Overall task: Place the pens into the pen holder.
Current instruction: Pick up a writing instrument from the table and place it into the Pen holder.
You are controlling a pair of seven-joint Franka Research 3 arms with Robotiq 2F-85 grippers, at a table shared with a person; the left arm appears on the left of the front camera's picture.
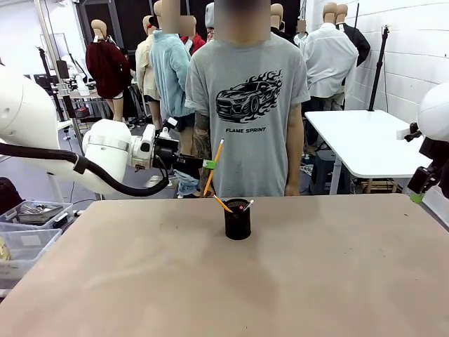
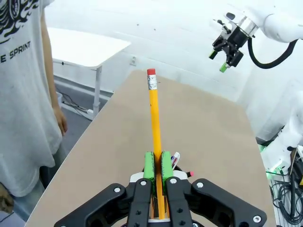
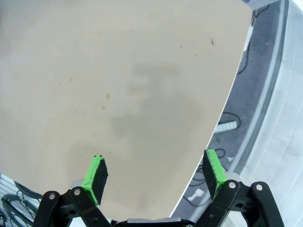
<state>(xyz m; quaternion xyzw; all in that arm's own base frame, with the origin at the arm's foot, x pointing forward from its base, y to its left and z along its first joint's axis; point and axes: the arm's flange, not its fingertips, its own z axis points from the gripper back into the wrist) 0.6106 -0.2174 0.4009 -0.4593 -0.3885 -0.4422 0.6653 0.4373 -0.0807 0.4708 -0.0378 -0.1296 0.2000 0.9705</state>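
Front and wrist views over one table (image 1: 337,274)

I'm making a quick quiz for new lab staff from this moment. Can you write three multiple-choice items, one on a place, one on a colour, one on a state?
1. Where is the holder?
A. mid-table
B. on the white side table
C. in the person's hand

2. What colour is the pencil in the left tool?
A. blue
B. yellow-orange
C. silver

3. How is the right tool?
A. shut on a pen
B. open, holding nothing
C. shut on the holder

Key:
1 A, the front view shows it standing at the table's middle.
2 B, the left wrist view shows it clamped between the green pads.
3 B, its pads stand wide apart over bare table.
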